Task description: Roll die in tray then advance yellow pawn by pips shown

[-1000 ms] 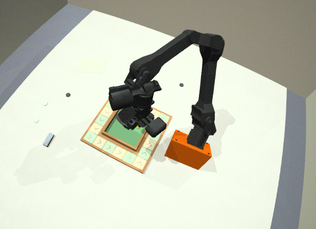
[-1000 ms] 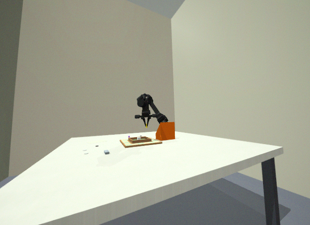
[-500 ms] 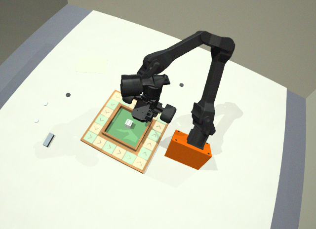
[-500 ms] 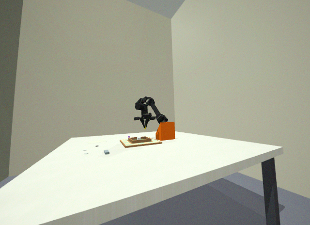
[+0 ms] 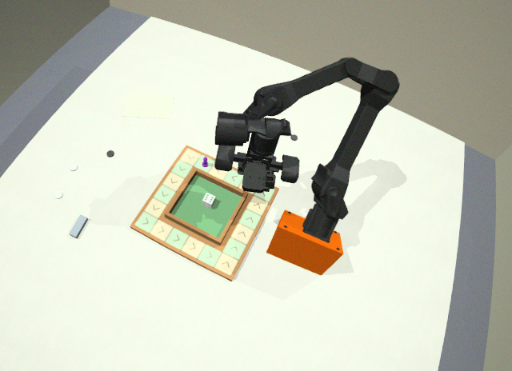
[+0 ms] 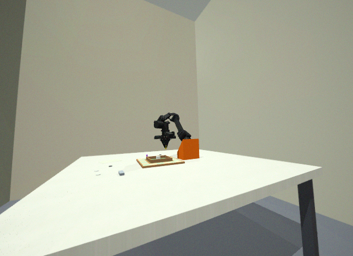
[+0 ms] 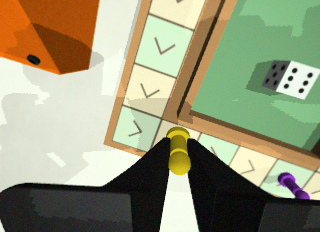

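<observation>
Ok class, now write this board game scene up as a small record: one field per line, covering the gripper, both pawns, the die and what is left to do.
gripper: shut on the yellow pawn, raised above the board
yellow pawn: between the fingertips, off the board
purple pawn: standing on a green square
die: in the tray, six pips on top
left to do: set the yellow pawn down, let go, move away

Board rim [image 5: 182, 253] [image 6: 162, 165] [image 7: 115, 123] and tray wall [image 5: 193, 229] [image 6: 159, 160] [image 7: 220, 126]: wood-like, brown, matt. Yellow pawn [image 6: 165, 147] [image 7: 179, 148] — smooth, plastic-looking, slightly glossy. Arm base [image 5: 303, 250] [image 6: 189, 149] [image 7: 65, 27] — orange, matt. Tabletop [image 5: 322, 325] [image 6: 171, 196] [image 7: 45, 162]: pale, smooth, matt.
</observation>
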Available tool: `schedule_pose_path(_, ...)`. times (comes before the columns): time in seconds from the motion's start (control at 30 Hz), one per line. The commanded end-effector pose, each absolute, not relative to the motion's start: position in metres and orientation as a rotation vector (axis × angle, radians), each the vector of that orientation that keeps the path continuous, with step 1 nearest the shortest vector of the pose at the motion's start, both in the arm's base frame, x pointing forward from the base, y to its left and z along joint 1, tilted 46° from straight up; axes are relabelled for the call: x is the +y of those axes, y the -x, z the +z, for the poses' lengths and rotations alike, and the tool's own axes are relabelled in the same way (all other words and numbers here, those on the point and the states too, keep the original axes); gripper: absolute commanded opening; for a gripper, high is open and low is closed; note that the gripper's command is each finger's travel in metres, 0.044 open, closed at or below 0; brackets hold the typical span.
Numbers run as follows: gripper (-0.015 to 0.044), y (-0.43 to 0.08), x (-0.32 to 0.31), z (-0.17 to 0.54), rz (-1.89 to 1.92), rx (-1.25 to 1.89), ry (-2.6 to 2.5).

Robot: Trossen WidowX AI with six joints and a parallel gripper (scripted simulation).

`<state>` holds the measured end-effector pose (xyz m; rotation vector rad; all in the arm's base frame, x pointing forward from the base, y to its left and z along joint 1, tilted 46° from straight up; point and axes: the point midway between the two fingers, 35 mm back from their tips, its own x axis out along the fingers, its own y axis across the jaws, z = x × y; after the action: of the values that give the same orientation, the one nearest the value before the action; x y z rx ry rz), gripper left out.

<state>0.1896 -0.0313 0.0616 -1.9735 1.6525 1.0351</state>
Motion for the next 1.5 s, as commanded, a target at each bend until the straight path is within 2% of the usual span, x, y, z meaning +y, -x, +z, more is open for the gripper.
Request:
schedule_pose_path(0.0,0.0000,-0.183,-0.043,0.066,1.108,1.641,2.034)
schedule_pose_path(0.4,0.0000,-0.159,-0.073,0.072,1.368,1.609,2.197)
schedule_pose_path(1.47,0.0000,-0.161,-0.112,0.037,1.370,1.611,2.201)
